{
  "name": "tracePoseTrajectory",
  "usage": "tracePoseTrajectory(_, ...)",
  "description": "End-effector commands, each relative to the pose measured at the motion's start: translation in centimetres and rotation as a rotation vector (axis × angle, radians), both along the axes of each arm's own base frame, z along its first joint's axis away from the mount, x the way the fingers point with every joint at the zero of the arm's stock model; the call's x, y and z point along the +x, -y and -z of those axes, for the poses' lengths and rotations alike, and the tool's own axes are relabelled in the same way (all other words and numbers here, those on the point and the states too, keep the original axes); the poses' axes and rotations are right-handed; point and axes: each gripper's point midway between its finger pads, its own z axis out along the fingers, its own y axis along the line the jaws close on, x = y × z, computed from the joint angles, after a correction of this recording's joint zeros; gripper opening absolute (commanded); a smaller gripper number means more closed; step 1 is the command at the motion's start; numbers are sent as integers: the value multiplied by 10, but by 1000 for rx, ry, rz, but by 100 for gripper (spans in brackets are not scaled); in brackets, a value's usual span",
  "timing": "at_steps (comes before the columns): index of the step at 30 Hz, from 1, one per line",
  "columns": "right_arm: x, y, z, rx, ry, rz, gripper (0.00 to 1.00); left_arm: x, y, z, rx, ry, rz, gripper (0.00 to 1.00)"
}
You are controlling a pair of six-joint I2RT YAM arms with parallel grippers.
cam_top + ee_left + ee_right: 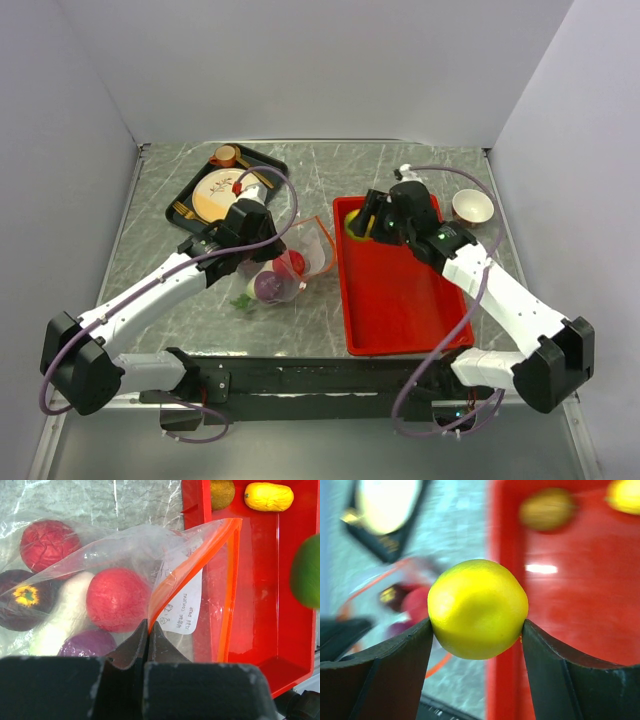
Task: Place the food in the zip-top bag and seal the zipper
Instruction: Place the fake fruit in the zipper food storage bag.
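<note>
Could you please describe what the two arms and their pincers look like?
The left arm and right arm have white shells with black joints and bases; a purple cable loops along each. The left pincer and right pincer have matte black fingers tapering to wedge tips.

Close beside bag (125, 545) mouth: tray wall (197, 500)

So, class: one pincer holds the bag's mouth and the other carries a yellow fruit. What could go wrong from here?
1. The right pincer grips the round, glossy yellow fruit only at its sides; it may slip out before reaching the zip-top bag.
2. The left pincer pinches just a small stretch of the zipper; the floppy mouth could sag or pull free.
3. A red fruit sits near the mouth and may block the entry.
</note>
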Motion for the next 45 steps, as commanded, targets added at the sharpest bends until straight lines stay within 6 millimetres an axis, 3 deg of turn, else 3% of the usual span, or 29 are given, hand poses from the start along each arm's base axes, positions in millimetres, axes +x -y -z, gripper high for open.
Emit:
tracePoseTrajectory(1, -3, -28, -59, 82, 145, -78, 51, 10, 9, -27, -46, 67, 13, 1)
tracePoseTrajectory(5, -8, -45, -56, 51, 148, -105, 50, 9, 9, -31, -61, 74, 11, 1)
tracePoseTrajectory(14, -32, -101, -27, 18, 86, -272, 50, 6, 9, -39, -97, 101, 12, 1)
tracePoseTrajectory(21, -28, -122, -20, -21, 60, -345, 56, 3, 7, -45, -108, 125, 18, 1)
tracePoseTrajectory(24, -30, -128, -20, -21, 68, -378, 69, 3, 3, -47, -107, 134, 6, 1)
tracePoseTrajectory(26, -33, -132, -22, -9, 72, -401, 86, 2, 3, -47, -108, 137, 4, 1)
tracePoseTrajectory(27, -33, -132, -24, -10, 78, -397, 90, 3, 3, -48, -115, 138, 2, 1)
tracePoseTrajectory(30, -30, -124, -29, -22, 104, -364, 100, 1, 3, -47, -120, 139, 3, 1)
tracePoseTrajectory(34, -25, -110, -42, -34, 154, -306, 100, 1, 1, -48, -116, 145, 0, 1)
tracePoseTrajectory(37, -15, -83, -54, -79, 206, -179, 100, 1, -3, -49, -104, 148, -13, 1)
tracePoseTrajectory(38, -7, -65, -58, -103, 224, -88, 100, 1, -5, -49, -101, 150, -20, 1)
tracePoseTrajectory(43, 22, -10, -32, -177, 133, 120, 100, -1, -11, -52, -111, 163, -47, 1)
tracePoseTrajectory(44, 33, 10, -14, -209, 64, 178, 100, -1, -12, -53, -109, 165, -53, 1)
tracePoseTrajectory(45, 36, 13, -7, -211, 30, 178, 100, -1, -12, -51, -105, 160, -51, 1)
